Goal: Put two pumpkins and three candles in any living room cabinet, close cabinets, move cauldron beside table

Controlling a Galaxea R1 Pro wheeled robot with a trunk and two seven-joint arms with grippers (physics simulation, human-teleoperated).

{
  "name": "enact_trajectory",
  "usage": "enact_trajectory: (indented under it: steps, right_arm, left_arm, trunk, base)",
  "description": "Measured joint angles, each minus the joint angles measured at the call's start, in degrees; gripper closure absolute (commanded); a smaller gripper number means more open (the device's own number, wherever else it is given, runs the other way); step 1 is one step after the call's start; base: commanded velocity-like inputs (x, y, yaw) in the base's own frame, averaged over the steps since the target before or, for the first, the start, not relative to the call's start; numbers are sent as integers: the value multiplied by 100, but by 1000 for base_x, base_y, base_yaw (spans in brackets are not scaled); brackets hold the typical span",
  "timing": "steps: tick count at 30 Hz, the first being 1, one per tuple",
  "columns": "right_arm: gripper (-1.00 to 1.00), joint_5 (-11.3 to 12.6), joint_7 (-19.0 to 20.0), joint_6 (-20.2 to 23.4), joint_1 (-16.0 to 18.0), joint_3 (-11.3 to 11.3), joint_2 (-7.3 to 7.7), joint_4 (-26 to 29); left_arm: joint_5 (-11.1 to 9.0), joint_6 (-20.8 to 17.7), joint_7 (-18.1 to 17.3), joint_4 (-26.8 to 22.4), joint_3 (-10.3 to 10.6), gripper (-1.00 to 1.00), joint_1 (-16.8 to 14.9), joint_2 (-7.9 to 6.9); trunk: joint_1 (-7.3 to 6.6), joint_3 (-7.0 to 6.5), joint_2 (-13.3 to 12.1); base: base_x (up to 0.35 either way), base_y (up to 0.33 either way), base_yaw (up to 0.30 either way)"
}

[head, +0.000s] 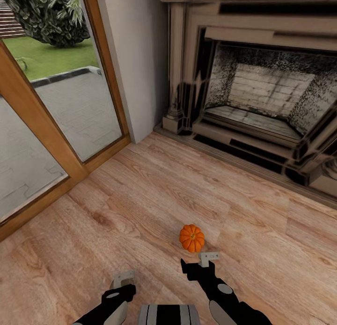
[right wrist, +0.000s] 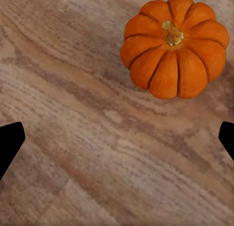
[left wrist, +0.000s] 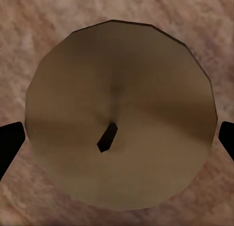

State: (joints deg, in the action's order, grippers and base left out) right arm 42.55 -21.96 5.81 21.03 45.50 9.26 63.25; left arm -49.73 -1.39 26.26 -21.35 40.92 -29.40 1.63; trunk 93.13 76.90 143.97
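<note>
A small ribbed orange pumpkin (head: 192,238) sits on the wood floor just ahead of my right gripper (head: 209,256). In the right wrist view the pumpkin (right wrist: 175,45) lies off to one side, and my right gripper (right wrist: 117,143) stands open over bare floor. My left gripper (head: 124,278) hangs low near the bottom of the head view. Its wrist view looks straight down on a tan candle (left wrist: 117,89) with a dark wick. The left gripper (left wrist: 117,143) is open, with one black fingertip at each side of the candle. The cabinet, table and cauldron are out of view.
An ornate dark fireplace (head: 262,100) with a raised hearth runs along the far right. Wood-framed glass doors (head: 56,124) fill the left wall, and a white wall corner (head: 135,58) stands between the doors and the fireplace. Wood floor (head: 154,194) stretches ahead.
</note>
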Motion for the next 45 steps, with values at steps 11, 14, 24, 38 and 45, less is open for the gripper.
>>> enact_trajectory:
  steps: [11,14,24,38,45]
  right_arm:
    - [-100,5,0,0,0,0,-28,0]
    - [-100,8,0,0,0,0,-33,0]
    - [-100,0,0,0,0,0,-12,0]
    - [-100,-5,0,0,0,0,0,0]
    - [-100,-9,0,0,0,0,0,3]
  left_arm:
    - [1,2,-1,2,-1,100,-1,4]
    - [1,5,-1,0,1,100,0,2]
    - [0,6,-1,0,3,100,0,-5]
    - [14,20,5,-1,-60,100,-1,-1]
    - [5,54,2,-1,-70,100,0,0]
  trunk:
    - [-1,0,0]
    - [0,0,0]
    - [0,0,0]
    - [-3,-22,-1]
    - [-18,-155,-9]
  base:
    - [0,0,0]
    - [0,0,0]
    - [0,0,0]
    - [0,0,0]
    - [0,0,0]
